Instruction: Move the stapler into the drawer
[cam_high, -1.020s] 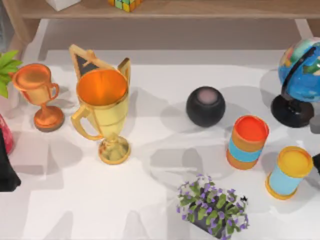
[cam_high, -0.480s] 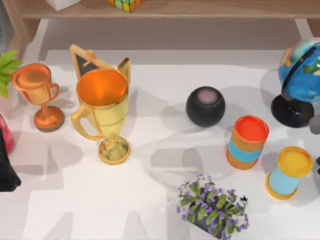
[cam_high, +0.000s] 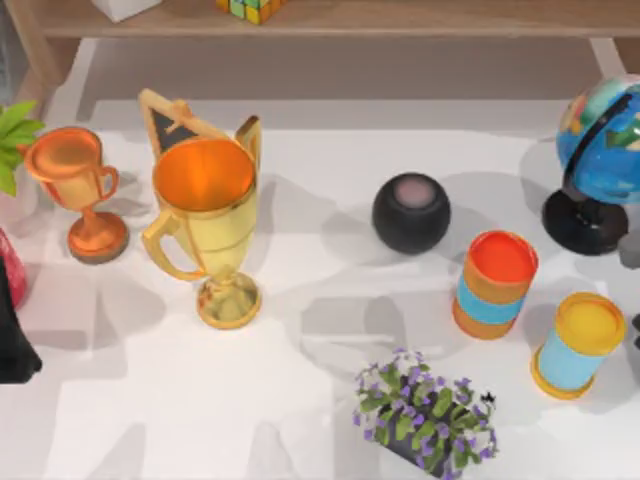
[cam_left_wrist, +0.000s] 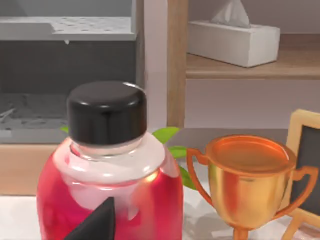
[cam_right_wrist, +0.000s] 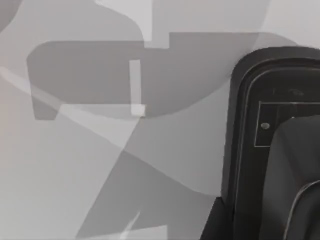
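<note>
A black body with a rounded end, apparently the stapler (cam_right_wrist: 250, 150), lies on the white table close under my right gripper (cam_right_wrist: 295, 180), which shows as a dark shape at the frame's corner. A grey box-like unit with a dark inside, possibly the drawer (cam_left_wrist: 65, 55), stands behind a pink bottle (cam_left_wrist: 107, 195). Part of my left gripper (cam_left_wrist: 97, 222) shows dark just in front of that bottle. From above, my left arm (cam_high: 12, 335) sits at the table's left edge. A sliver of my right arm (cam_high: 636, 330) is at the right edge.
On the table stand a copper trophy (cam_high: 75, 190), a tall gold trophy (cam_high: 205, 220), a black round speaker (cam_high: 411, 212), two orange-and-blue cups (cam_high: 495, 283) (cam_high: 578, 345), a purple flower pot (cam_high: 425, 415) and a globe (cam_high: 600, 160). A wooden shelf (cam_high: 400, 20) with a tissue box (cam_left_wrist: 235, 37) runs along the back.
The dark bit of my right arm at the top view's right edge has slid slightly farther off the edge. Everything on the table has stayed put.
</note>
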